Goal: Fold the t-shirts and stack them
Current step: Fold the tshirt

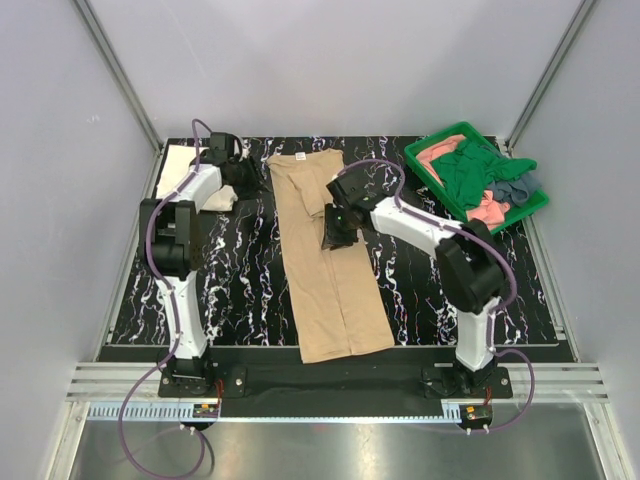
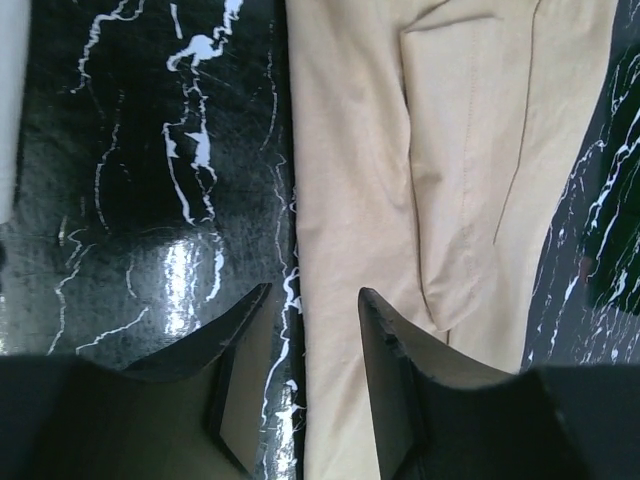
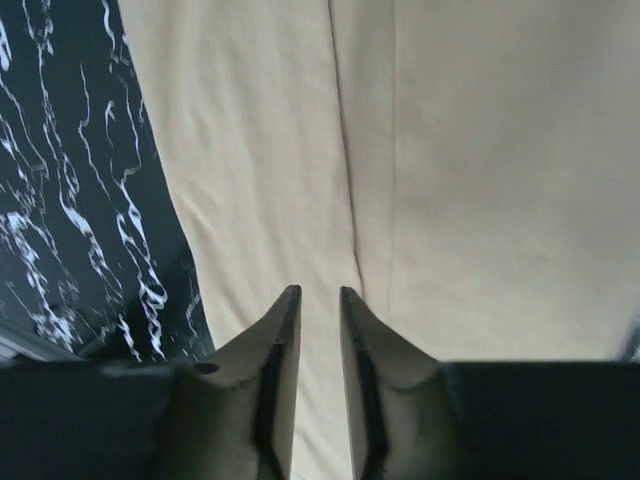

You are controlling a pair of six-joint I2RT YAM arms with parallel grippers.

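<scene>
A tan t-shirt (image 1: 330,290) lies folded into a long narrow strip down the middle of the black marble table. My left gripper (image 1: 248,185) is open just above the strip's far left edge; in the left wrist view (image 2: 315,290) its jaws straddle the edge of the tan cloth (image 2: 380,200). My right gripper (image 1: 335,232) hovers over the strip's right side; its jaws (image 3: 319,290) stand narrowly apart above the tan cloth (image 3: 480,180) with nothing between them. A folded cream-white t-shirt (image 1: 185,160) lies at the far left.
A green plastic tray (image 1: 440,135) at the far right holds a dark green t-shirt (image 1: 470,170), a salmon-pink one (image 1: 438,155) and a grey-blue one (image 1: 515,188) in a heap. Grey walls close in the table's sides and back.
</scene>
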